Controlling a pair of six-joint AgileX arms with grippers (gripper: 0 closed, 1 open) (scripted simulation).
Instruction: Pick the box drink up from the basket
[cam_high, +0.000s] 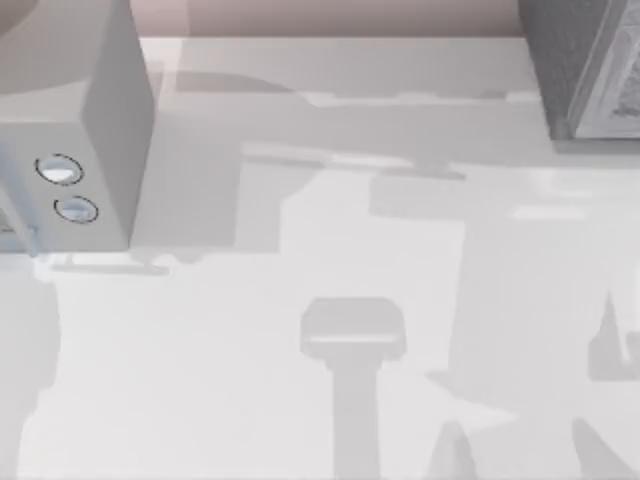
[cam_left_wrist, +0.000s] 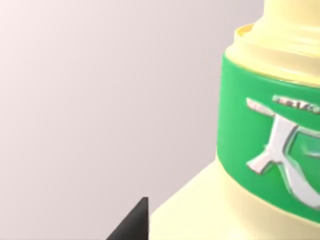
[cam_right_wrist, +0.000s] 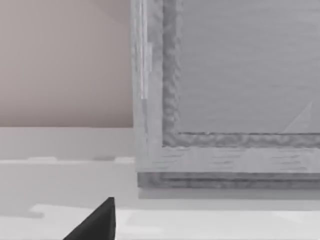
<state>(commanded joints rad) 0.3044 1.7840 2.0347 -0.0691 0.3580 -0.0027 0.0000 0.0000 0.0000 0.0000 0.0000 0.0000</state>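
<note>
The box drink (cam_left_wrist: 260, 150) looms very close in the left wrist view: pale yellow body, green label band with a silver emblem, and a narrower yellow neck above. A black tip of my left gripper (cam_left_wrist: 132, 222) pokes in right beside the drink's lower body. A black tip of my right gripper (cam_right_wrist: 95, 222) appears in the right wrist view above the white table (cam_right_wrist: 210, 222), facing a grey box. The basket is out of view.
On the white table (cam_high: 200, 380), a grey appliance (cam_high: 90, 130) with two round dials stands at the far left. A grey textured box (cam_high: 590, 70) (cam_right_wrist: 225, 90) stands at the far right. Arm shadows fall across the table's middle and right.
</note>
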